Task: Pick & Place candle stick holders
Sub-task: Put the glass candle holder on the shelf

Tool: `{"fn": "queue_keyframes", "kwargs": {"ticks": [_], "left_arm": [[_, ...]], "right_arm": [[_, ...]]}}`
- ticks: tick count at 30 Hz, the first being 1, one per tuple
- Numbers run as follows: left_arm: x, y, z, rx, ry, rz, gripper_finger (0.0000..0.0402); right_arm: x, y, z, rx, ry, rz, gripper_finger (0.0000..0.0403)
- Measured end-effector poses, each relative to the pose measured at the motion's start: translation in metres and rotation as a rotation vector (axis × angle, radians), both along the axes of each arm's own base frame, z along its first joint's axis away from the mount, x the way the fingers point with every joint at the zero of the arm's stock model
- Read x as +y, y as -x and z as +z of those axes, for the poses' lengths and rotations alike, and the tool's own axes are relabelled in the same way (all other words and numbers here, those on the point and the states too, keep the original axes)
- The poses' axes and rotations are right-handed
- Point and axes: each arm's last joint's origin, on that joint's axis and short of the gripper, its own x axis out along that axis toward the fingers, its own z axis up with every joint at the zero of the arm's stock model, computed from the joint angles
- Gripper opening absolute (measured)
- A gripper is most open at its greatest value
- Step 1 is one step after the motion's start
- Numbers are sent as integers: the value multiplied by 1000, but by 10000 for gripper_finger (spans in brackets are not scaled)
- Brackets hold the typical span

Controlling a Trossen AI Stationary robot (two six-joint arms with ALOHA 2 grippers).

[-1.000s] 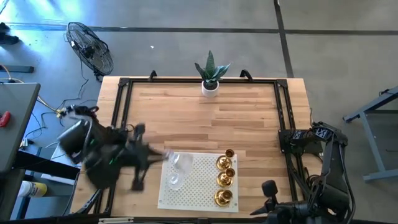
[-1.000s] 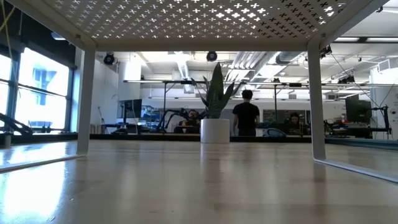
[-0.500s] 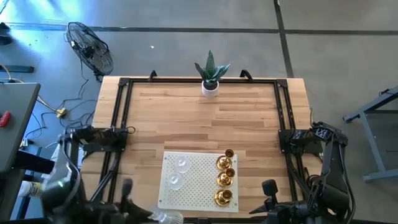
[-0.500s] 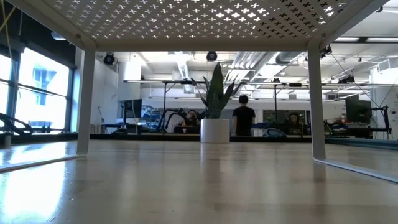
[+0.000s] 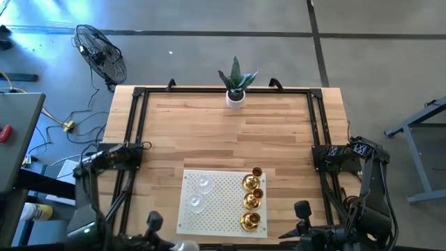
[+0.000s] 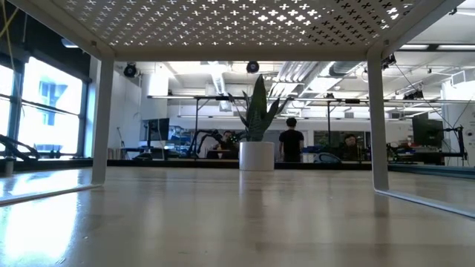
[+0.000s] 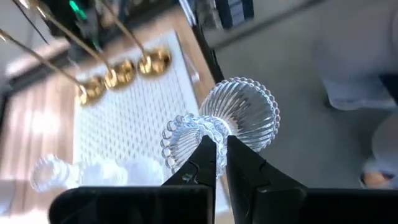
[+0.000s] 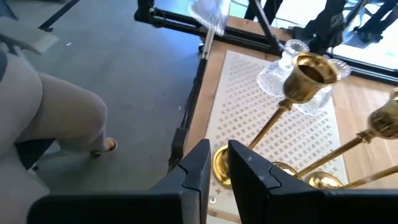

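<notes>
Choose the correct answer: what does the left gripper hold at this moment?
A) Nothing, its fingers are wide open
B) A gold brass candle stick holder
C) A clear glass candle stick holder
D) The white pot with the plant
C: in the left wrist view the left gripper is shut on a clear glass candle stick holder, pinching its ribbed middle, while the three gold brass holders stand on the white perforated tray.

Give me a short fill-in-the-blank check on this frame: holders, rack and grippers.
1. The left gripper is shut on a clear ____ candle holder.
2. On the white perforated rack, the gold holders number ____.
3. Clear holders left on the rack number ____.
4. The white pot holds a green ____.

Missing: glass; three; two; plant
</notes>
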Motion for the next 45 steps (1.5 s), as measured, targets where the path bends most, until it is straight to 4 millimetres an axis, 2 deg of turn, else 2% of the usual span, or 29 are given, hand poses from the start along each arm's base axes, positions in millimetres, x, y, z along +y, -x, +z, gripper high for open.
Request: {"fn": "queue_keyframes", "kwargs": {"ticks": [8,10,14,28,41,45], "left_arm": [[41,-34,-11,257,-21,112,7],[47,-44,-12,284,-2,115,7],[54,-53,-13,318,-4,113,7],[51,-55,-26,388,-3,111,7],[51,-56,-28,358,-30,132,7],[47,-62,-36,374,-44,136,8]], "right_arm": [[-2,-2,1,-44,24,-43,46],[-2,-2,1,-44,25,-43,48],[-2,-2,1,-54,39,-46,48],[-4,-2,1,-74,97,-50,46],[-4,-2,1,-72,96,-48,48],[-4,-2,1,-72,96,-48,48]]}}
